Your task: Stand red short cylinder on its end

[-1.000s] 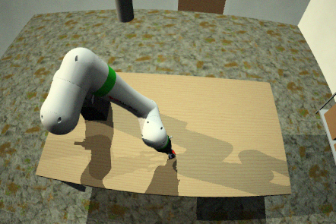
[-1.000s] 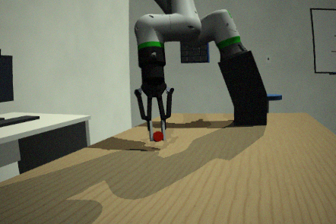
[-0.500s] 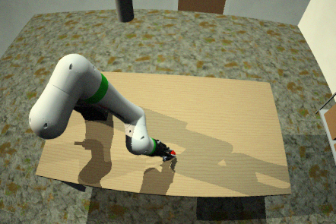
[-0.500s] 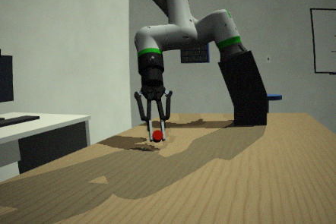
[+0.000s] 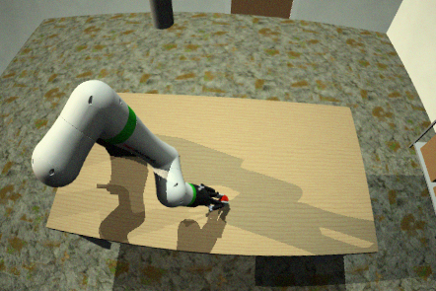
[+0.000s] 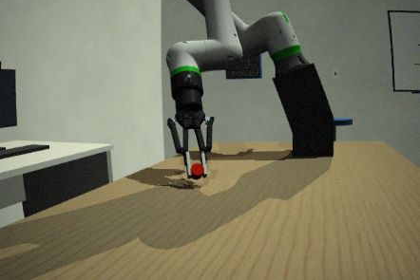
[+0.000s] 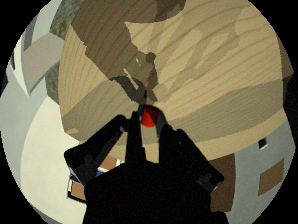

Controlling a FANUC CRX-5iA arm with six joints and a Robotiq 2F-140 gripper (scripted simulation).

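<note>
The red short cylinder (image 6: 197, 170) sits between the fingertips of my gripper (image 6: 196, 168), which is shut on it. In the exterior view its round red face points toward the camera, turned partly upward, so it sits with its axis tilted, just above the wooden table (image 6: 266, 212). It shows as a small red spot at the fingertips in the top view (image 5: 224, 197) and in the wrist view (image 7: 149, 116). The gripper (image 5: 217, 201) hangs near the table's front edge, tilted well over, its fingers pointing down and to the right in the top view. Whether the cylinder touches the table I cannot tell.
The arm's black base (image 6: 304, 112) stands at the back of the table. A dark grey cylinder (image 5: 160, 4) stands on the floor beyond the table. A white desk (image 6: 47, 155) is to the left in the exterior view.
</note>
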